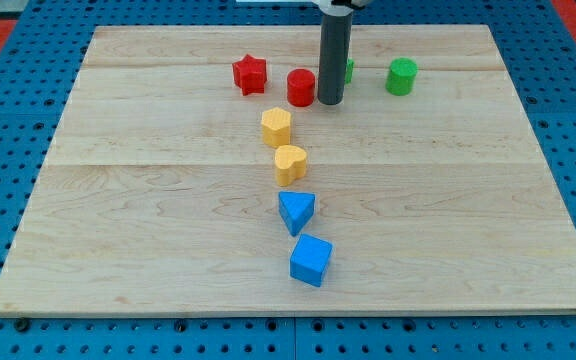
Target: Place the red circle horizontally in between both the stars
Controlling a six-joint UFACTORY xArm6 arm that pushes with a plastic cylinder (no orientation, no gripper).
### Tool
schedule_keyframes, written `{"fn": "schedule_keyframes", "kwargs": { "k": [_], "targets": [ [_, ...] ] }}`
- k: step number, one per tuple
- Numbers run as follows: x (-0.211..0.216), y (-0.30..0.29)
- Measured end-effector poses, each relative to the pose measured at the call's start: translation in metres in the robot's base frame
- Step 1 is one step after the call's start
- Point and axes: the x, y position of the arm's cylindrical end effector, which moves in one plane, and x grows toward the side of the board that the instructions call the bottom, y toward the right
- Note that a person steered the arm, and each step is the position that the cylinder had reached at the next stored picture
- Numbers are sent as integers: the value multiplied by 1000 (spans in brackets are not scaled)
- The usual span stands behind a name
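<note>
Right, your red circle (301,86) sits near the view's top, a little left of centre on the wooden board (468,220). The red star (250,74) is just beside it on the view's left, apart from it by a narrow gap. On the circle's right stands the dark rod, and my tip (330,102) is down on the board just beside the circle; you cannot tell from here whether they touch. No fingers to report on this rig, only that straight rod. Behind the rod a sliver of a green block (349,70) peeks out, mostly hidden, so its shape cannot be made out. Further to the view's right, apart from the rod, there is a green circle (401,76). Below the red circle runs a column down the view: a yellow hexagon (276,127), a yellow heart (290,163) close under it, then a blue triangle (296,211), then a blue cube (310,260) lowest of all.
</note>
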Motion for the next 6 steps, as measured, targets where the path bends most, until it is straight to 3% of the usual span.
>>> {"fn": "schedule_keyframes", "kwargs": {
  "k": [2,6],
  "targets": [
    [18,-23],
    [-14,-22]
  ]
}}
